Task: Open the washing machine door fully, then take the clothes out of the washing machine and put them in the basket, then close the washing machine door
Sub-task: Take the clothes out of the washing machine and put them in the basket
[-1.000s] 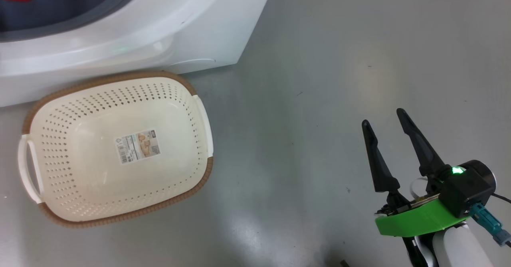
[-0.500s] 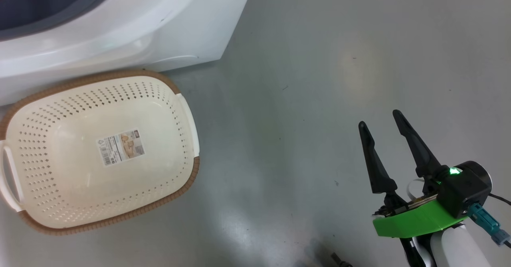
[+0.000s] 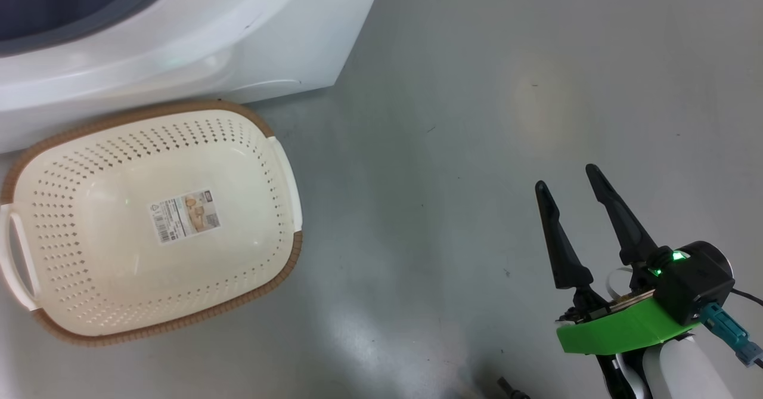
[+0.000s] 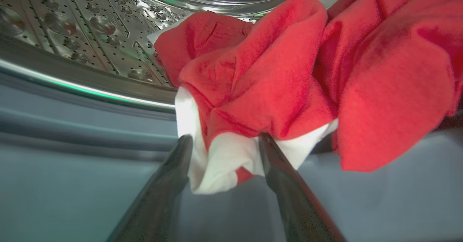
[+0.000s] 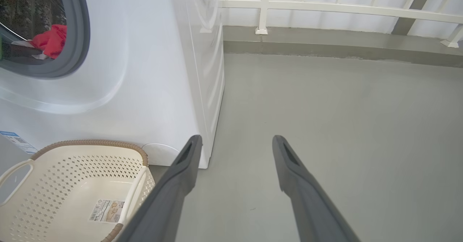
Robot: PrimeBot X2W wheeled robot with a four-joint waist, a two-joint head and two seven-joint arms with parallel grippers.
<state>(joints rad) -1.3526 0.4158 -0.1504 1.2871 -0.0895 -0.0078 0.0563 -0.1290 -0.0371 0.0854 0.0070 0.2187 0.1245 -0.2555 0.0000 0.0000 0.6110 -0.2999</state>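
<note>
Grey floor [image 3: 477, 89]: one basket [image 3: 179, 108], one washing machine [image 3: 179, 29].

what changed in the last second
Only the camera: the washing machine and the basket slid left together in the head view, so neither moved on the floor. Nothing was visibly grasped or released. The right gripper stays open over the floor and the basket is still empty.

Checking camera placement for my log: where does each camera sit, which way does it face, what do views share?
Head: looks down at floor, basket, washing machine base; right gripper lower right.
Left wrist: faces into drum at clothes; left gripper flanks a white fold.
Right wrist: faces along floor toward railing; own fingers.
Shared: basket and washing machine, head and right wrist.
</note>
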